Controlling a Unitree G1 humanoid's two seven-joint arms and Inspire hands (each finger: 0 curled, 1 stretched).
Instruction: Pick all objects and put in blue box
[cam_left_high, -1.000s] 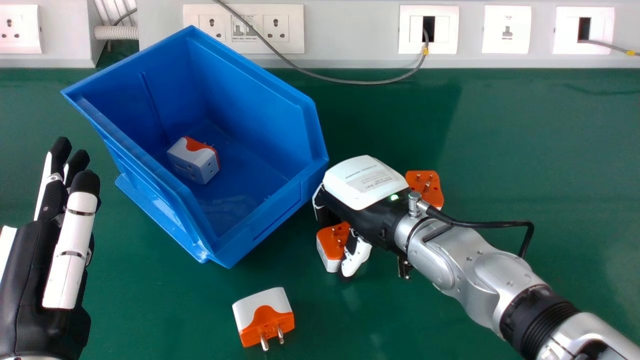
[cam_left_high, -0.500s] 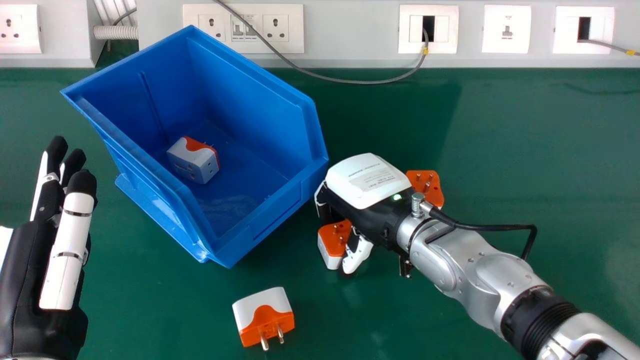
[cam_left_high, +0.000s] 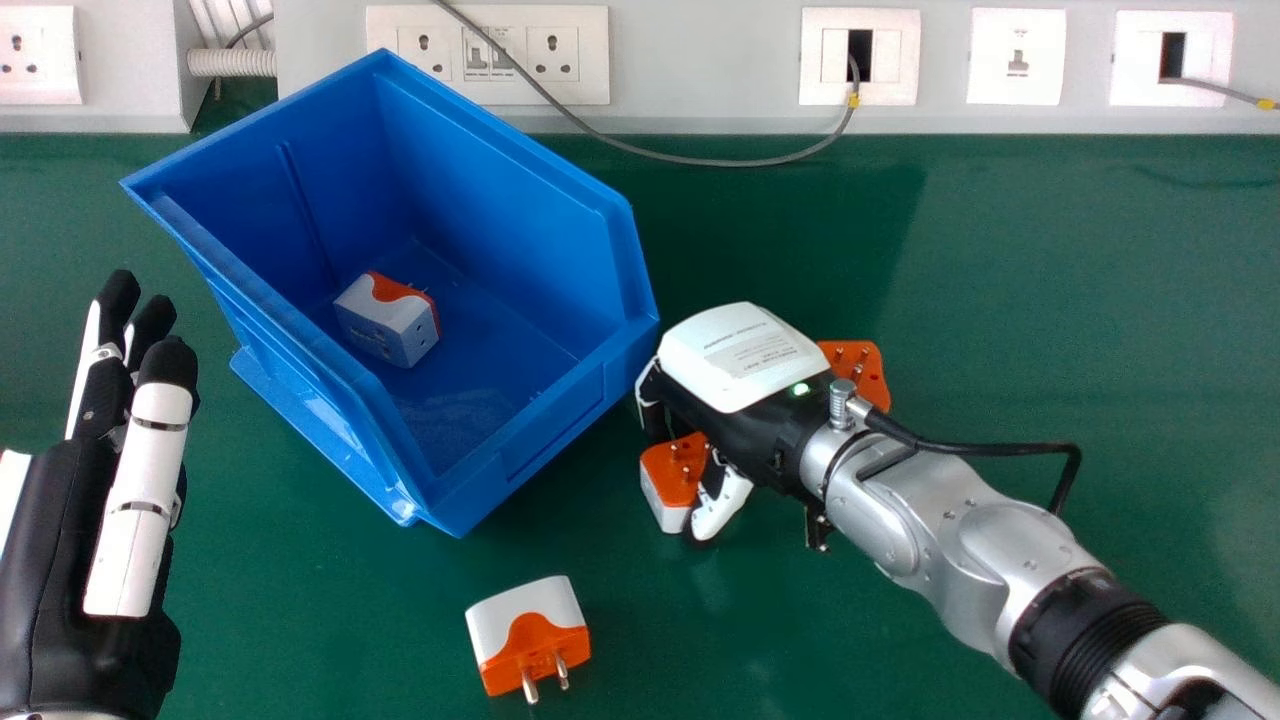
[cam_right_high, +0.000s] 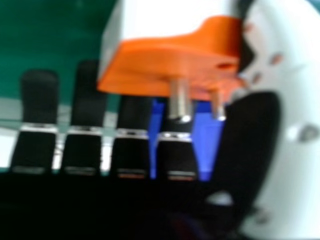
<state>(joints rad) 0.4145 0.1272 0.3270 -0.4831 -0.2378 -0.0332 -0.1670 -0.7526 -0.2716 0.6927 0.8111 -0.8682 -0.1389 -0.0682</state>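
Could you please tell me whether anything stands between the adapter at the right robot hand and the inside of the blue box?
Yes, the near wall of the blue box itself stands between the adapter and its inside. On the green table between them, I see no other object.

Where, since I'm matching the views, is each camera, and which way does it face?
Head view: on the robot's head, facing forward and down at the green tabletop; shows left hand, right hand, silver forearm.
Right hand view: at the right hand, facing a white-and-orange plug adapter; black fingers and thumb show.
Shared: adapter, right hand, open blue plastic box.
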